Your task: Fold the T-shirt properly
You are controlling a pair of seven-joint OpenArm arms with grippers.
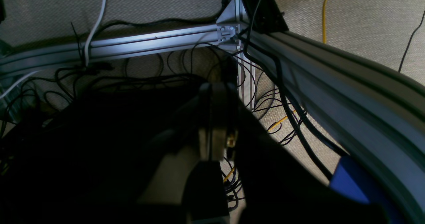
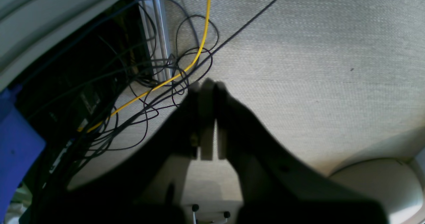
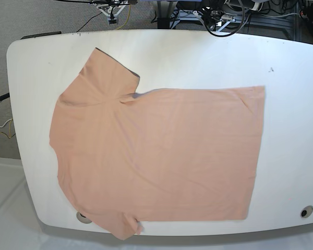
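Peach T-shirt (image 3: 156, 156) spread flat, white table (image 3: 198, 57), cables (image 3: 219, 18) behind

Base view: bright, even, soft shadows.
Wrist views: dim, dark blurred foreground, floor (image 2: 315, 51) lit.
Edges: rails (image 1: 348, 94) bowed.

The T-shirt (image 3: 151, 151) hides a table (image 3: 198, 57) hole, perhaps; both arms show at the top edge of the base view.
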